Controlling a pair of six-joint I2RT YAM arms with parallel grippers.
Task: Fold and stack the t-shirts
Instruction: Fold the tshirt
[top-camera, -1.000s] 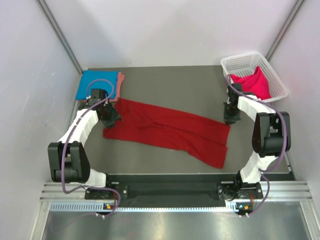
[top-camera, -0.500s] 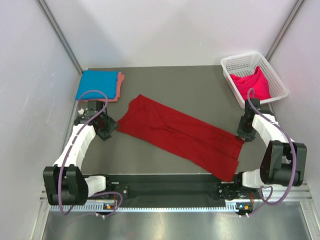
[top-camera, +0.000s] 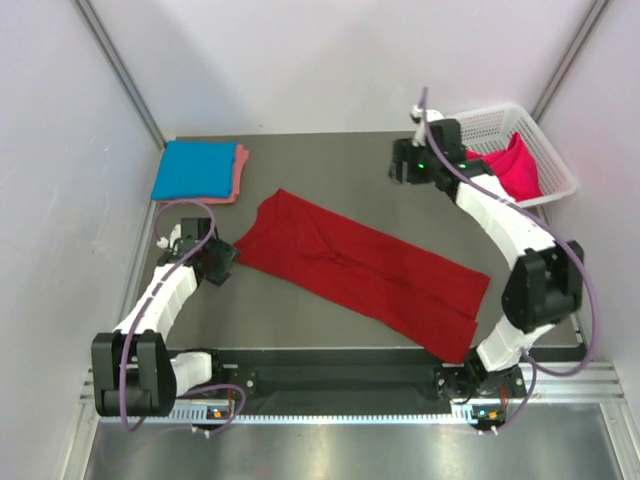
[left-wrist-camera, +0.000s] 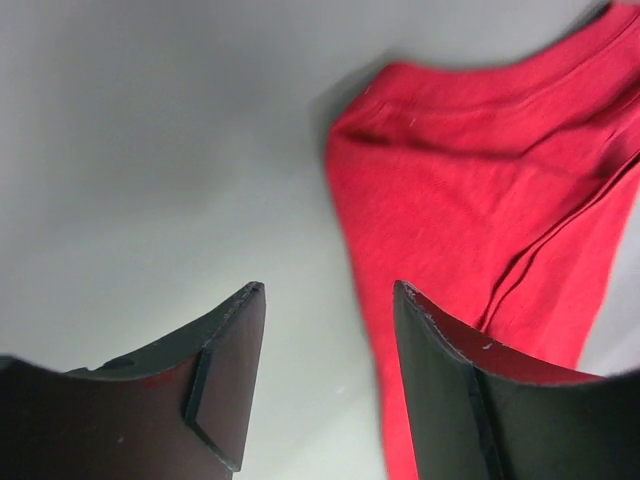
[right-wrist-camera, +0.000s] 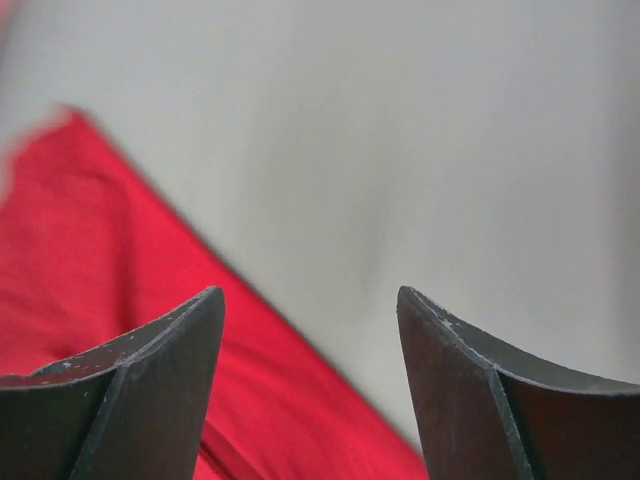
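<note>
A dark red t-shirt (top-camera: 360, 270) lies flat in a long diagonal strip across the table, from mid-left to near right. My left gripper (top-camera: 222, 262) rests just left of its left end, open and empty; in the left wrist view the gripper (left-wrist-camera: 325, 300) hovers over bare table with the red cloth (left-wrist-camera: 480, 200) just to its right. My right gripper (top-camera: 400, 165) is raised at the back, open and empty (right-wrist-camera: 310, 300), and red cloth (right-wrist-camera: 80, 260) shows below at left. A folded bright blue t-shirt (top-camera: 193, 168) sits on a salmon pink one (top-camera: 240, 165). A hot pink t-shirt (top-camera: 510, 165) lies in the basket.
The white lattice basket (top-camera: 478, 125) stands at the back right corner, close to my right wrist. The blue-and-pink stack occupies the back left corner. White walls enclose the dark table (top-camera: 330, 165) on three sides.
The right gripper opened, let go of the red shirt's right end, then lifted and swung to the back beside the basket. The shirt was dragged nearer and flattened. The left gripper widened slightly and stayed.
</note>
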